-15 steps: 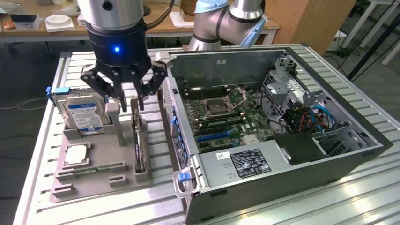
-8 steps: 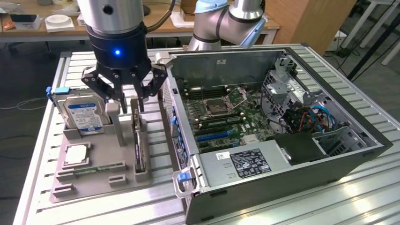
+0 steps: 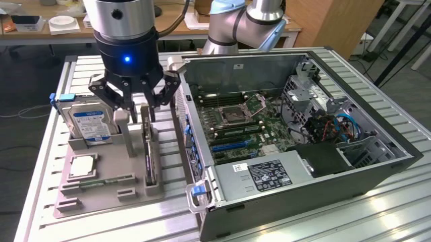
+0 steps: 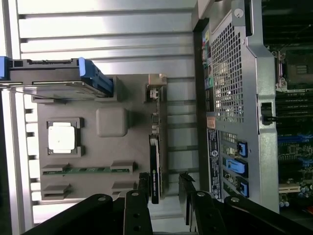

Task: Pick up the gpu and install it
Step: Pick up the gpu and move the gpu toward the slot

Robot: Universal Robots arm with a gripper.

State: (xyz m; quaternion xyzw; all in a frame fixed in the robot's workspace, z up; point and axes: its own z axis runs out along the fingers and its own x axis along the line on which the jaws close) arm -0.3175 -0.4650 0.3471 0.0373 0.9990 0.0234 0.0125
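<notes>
The gpu (image 3: 149, 161) is a thin dark card standing on its edge in a slot of the grey parts holder (image 3: 101, 199), on the exterior view's left. In the wrist view the gpu (image 4: 155, 166) appears edge-on as a narrow dark strip. My gripper (image 3: 139, 107) hangs over the card's far end with its fingers spread. From the wrist, my gripper (image 4: 165, 192) is open, one black finger (image 4: 144, 188) on each side of the card's end, not pressing it. The open computer case (image 3: 377, 169) with its motherboard (image 3: 235, 126) lies on the exterior view's right.
On the holder, a silver hard drive (image 3: 91, 123) with a blue-white label stands behind a processor chip (image 3: 81, 166) and a green memory stick (image 3: 101, 182). The case wall (image 4: 230, 93) rises close beside the gpu. Blue slots (image 3: 232, 146) sit on the motherboard.
</notes>
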